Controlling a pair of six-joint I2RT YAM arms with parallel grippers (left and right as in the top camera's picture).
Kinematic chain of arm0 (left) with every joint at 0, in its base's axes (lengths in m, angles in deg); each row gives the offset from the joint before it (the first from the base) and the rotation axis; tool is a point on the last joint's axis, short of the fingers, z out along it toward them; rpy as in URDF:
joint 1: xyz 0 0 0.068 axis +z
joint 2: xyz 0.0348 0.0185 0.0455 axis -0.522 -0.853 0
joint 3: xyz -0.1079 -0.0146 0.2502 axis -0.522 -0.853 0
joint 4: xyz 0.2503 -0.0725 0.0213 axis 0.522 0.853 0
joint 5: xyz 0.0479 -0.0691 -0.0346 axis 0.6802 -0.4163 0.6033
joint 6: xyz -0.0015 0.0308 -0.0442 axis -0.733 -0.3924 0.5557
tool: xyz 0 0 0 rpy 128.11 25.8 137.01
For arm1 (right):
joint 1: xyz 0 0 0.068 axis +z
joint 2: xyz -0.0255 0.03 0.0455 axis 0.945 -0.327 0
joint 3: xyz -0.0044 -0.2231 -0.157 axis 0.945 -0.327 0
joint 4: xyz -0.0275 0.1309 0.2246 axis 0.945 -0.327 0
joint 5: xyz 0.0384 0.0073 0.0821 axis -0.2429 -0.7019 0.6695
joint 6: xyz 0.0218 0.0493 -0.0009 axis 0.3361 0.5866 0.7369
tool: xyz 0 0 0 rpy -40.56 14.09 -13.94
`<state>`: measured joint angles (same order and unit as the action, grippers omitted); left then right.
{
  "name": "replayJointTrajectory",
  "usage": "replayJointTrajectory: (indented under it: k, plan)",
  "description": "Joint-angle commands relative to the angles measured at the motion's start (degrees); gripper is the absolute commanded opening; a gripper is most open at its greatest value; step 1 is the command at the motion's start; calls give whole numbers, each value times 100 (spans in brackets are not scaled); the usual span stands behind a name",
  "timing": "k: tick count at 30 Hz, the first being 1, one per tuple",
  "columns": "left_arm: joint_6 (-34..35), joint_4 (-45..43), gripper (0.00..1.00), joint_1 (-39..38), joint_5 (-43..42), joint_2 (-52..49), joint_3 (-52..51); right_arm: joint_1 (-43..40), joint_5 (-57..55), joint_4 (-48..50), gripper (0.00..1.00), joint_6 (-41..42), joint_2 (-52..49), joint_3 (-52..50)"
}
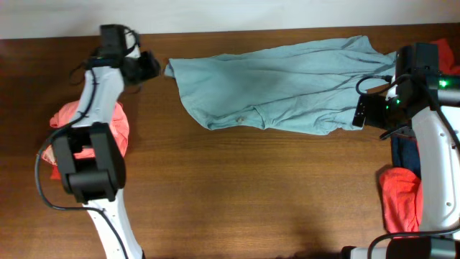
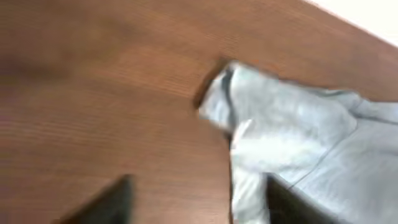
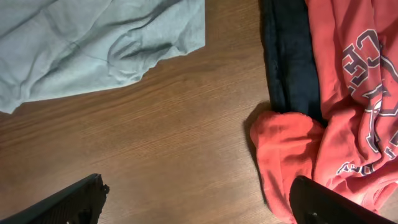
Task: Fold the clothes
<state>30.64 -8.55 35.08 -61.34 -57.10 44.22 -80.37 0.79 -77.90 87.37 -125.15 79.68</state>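
Note:
A large pale grey-blue T-shirt [image 1: 287, 83] lies spread across the far middle of the table. My left gripper [image 1: 153, 66] is just off its left tip and stands open. In the left wrist view, the left gripper [image 2: 196, 205] is blurred, with one finger [image 2: 292, 202] over the shirt's edge [image 2: 280, 130] and nothing gripped. My right gripper [image 1: 370, 114] hovers open by the shirt's right end. The right wrist view shows the right gripper [image 3: 196, 186] over bare wood, with the grey shirt's corner [image 3: 124, 43] beyond it.
A coral-red shirt [image 1: 108, 122] lies bunched under the left arm. By the right arm lie a navy shirt [image 3: 289, 56] and a coral-red white-printed one [image 3: 360, 93]; overhead they show as navy [image 1: 406, 155] and red [image 1: 399, 198]. The wooden table [image 1: 251, 194] extends toward the front.

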Motion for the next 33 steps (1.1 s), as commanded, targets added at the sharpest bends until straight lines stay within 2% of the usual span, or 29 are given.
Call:
replayJointTrajectory:
  k: [1, 4, 9, 10, 12, 14, 16, 20, 22, 27, 28, 29, 31, 32, 33]
  plan:
    - [-59, 459, 93, -151, -857, 101, 39, -33, -94, 0, 99, 20, 33, 101]
    - [-59, 1182, 96, -365, -1067, 101, 39, -33, -94, -2, 99, 17, 33, 98]
    - [-188, 2116, 93, -990, -975, 98, 26, -33, -94, 2, 99, -26, 33, 94]
    - [-186, 2256, 89, -1128, -964, 98, 22, -33, -94, 2, 99, -26, 33, 94]
    - [-160, 2422, 67, -1366, -846, 98, -9, -33, -94, 0, 99, -26, 33, 94]
    - [-37, 2446, 50, -1593, -531, 98, -90, -33, -94, -2, 99, -26, 33, 94]
    - [136, 2439, 44, -1801, -33, 92, -203, -33, -94, -13, 99, -26, 33, 94]
    - [164, 2347, 46, -2050, 667, 92, -455, -33, -92, -46, 99, -26, 33, 94]
    - [164, 2269, 51, -2111, 848, 92, -557, -33, -92, -46, 99, -26, 33, 94]
    - [160, 2033, 52, -2175, 1008, 87, -671, -33, -92, -48, 99, -26, 33, 94]
    - [160, 2006, 46, -2175, 1008, 87, -675, -33, -92, -48, 99, -24, 33, 94]
    - [160, 1969, 30, -2173, 1005, 87, -678, -33, -92, -50, 99, -24, 33, 94]
    - [160, 1923, 4, -2175, 1005, 87, -686, -33, -92, -50, 99, -26, 33, 94]
    - [160, 1921, 0, -2173, 1005, 87, -686, -33, -92, -50, 99, -26, 33, 94]
    - [155, 1930, 0, -2173, 1005, 87, -686, -33, -92, -50, 99, -26, 33, 94]
